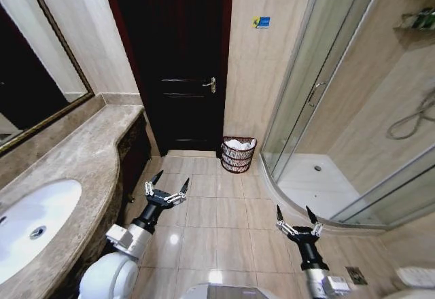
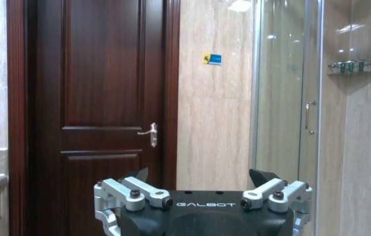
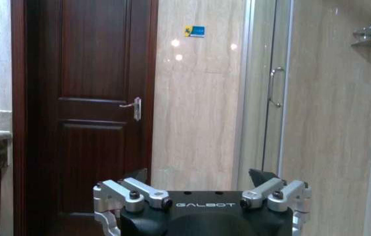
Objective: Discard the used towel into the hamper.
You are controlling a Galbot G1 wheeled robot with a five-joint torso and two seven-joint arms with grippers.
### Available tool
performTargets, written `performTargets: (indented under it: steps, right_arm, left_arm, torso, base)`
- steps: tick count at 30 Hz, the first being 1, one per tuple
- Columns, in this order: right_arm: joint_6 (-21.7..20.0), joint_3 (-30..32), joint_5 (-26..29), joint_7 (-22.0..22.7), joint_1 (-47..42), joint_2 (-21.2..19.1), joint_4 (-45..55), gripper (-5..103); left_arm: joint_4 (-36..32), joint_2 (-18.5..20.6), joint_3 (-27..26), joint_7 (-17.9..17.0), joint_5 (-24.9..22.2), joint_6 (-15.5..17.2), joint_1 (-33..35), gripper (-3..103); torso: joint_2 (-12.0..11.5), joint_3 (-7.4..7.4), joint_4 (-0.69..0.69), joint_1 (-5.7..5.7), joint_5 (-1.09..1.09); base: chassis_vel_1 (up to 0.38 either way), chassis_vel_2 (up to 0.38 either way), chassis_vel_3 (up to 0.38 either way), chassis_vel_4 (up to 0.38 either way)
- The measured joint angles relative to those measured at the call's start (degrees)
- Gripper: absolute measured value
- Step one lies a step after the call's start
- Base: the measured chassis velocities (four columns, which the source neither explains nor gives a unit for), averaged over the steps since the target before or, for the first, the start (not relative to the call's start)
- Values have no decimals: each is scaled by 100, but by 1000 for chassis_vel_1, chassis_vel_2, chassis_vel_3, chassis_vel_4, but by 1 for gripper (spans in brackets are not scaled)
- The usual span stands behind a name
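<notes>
Left claw (image 1: 171, 185) spread, right claw (image 1: 295, 215) spread

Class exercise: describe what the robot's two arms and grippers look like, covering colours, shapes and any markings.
Both arms end alike. The left gripper and right gripper each have two thin, pointed black fingers on silver metal linkages with dark bolts. Behind sits a black wrist body carrying white "GALBOT" lettering, also seen on the right wrist. Further back, the left arm widens into rounded white and grey casing.

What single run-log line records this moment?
left gripper: open, empty | right gripper: open, empty | hamper: by door, white cloth inside
</notes>
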Motion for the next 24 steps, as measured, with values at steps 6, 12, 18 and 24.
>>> performTargets:
  steps: [6, 12, 18, 24]
  right_arm:
    - [0, 0, 0, 0, -1, 0, 0, 100]
    - [0, 0, 0, 0, -2, 0, 0, 100]
    - [0, 0, 0, 0, -1, 0, 0, 100]
    - [0, 0, 0, 0, -1, 0, 0, 100]
  left_arm:
    - [0, 1, 0, 0, 0, 0, 1, 100]
    - [0, 0, 0, 0, 0, 0, 2, 100]
    - [0, 0, 0, 0, 0, 0, 2, 100]
    - [0, 0, 0, 0, 0, 0, 2, 100]
  torso:
    - [1, -1, -1, -5, 0]
    - [2, -2, -1, -7, 0]
    - [2, -2, -1, -5, 0]
    - [2, -2, -1, -6, 0]
  base:
    - [0, 0, 0, 0]
    - [0, 0, 0, 0]
    - [0, 0, 0, 0]
    - [0, 0, 0, 0]
